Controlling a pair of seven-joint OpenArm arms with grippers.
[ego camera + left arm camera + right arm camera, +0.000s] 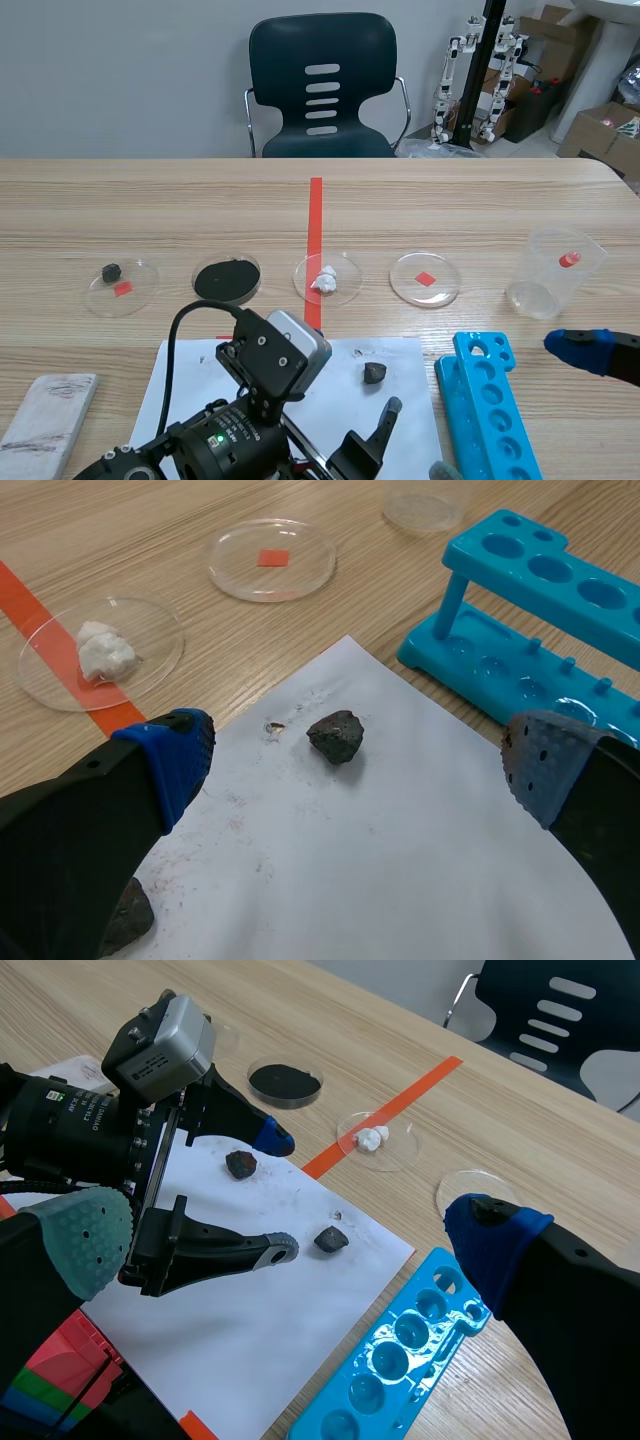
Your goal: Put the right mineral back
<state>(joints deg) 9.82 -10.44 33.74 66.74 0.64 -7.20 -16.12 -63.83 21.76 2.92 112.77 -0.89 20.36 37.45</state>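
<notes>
Two dark minerals lie on the white paper (250, 1290). One dark mineral (336, 736) (374, 373) (331, 1240) lies just ahead of my left gripper (360, 770) (280, 1195), between its open fingers and touching neither. The second dark rock (240, 1164) (125, 920) sits beside and partly under one left finger. An empty petri dish (425, 278) (272, 558) holds only a red square. My right gripper (290, 1230) hangs open above the paper and rack, with nothing between its fingers; its blue pad (578, 346) shows at the table's right.
A row of dishes runs across the table: one with a small dark stone (112, 271), a black powder dish (227, 278), a white mineral dish (327, 278). A clear cup (555, 272) and blue tube rack (490, 410) stand right. A grey slab (45, 430) lies front left.
</notes>
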